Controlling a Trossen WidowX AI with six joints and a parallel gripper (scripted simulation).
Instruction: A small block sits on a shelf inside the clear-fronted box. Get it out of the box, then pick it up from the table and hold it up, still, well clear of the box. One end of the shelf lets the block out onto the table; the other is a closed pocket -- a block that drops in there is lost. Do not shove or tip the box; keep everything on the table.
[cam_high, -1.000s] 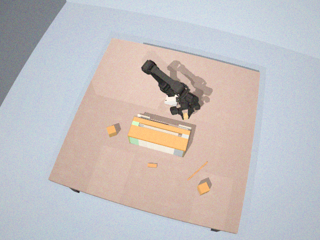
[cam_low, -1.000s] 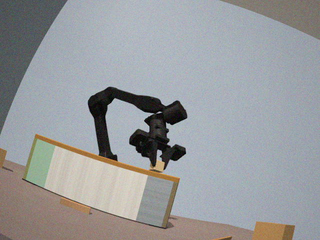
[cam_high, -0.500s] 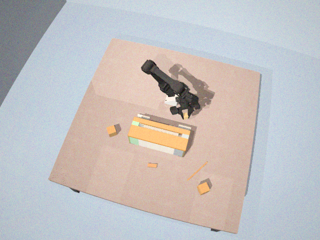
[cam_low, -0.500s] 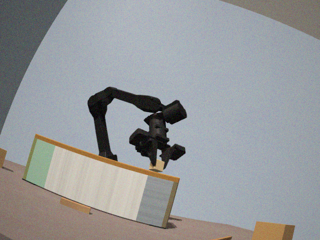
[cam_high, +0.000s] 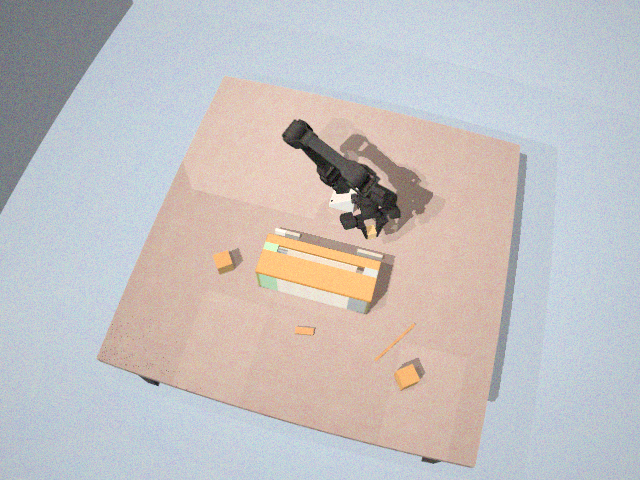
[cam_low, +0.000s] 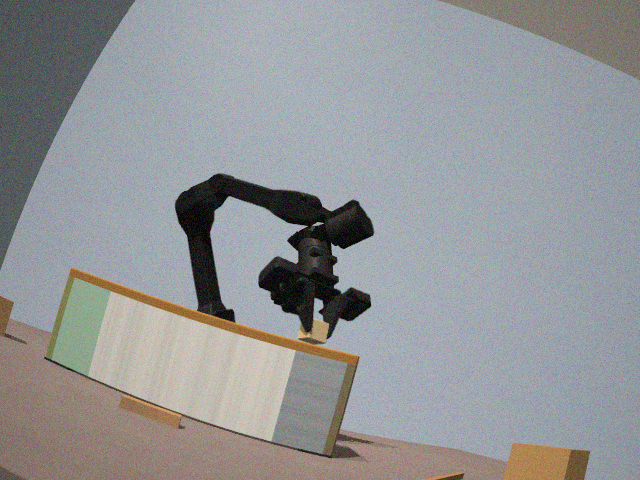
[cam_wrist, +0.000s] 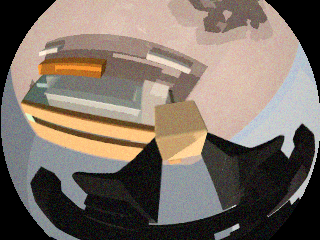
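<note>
My gripper (cam_high: 371, 228) (cam_low: 317, 326) (cam_wrist: 178, 136) is shut on the small tan block (cam_high: 371, 230) (cam_low: 314, 331) (cam_wrist: 180, 131) and holds it in the air. It hangs above the table behind the right end of the box (cam_high: 315, 272) (cam_low: 196, 374) (cam_wrist: 87, 127), higher than the box's top. The box has an orange lid, a green end at the left and a grey end at the right. In the wrist view the box lies to the left of the block.
An orange cube (cam_high: 223, 260) lies left of the box and another orange cube (cam_high: 407, 375) (cam_low: 542, 462) lies at the front right. A flat orange piece (cam_high: 304, 330) (cam_low: 149, 410) and a thin orange stick (cam_high: 394, 342) lie in front of the box. The arm's white base (cam_high: 341, 200) stands behind.
</note>
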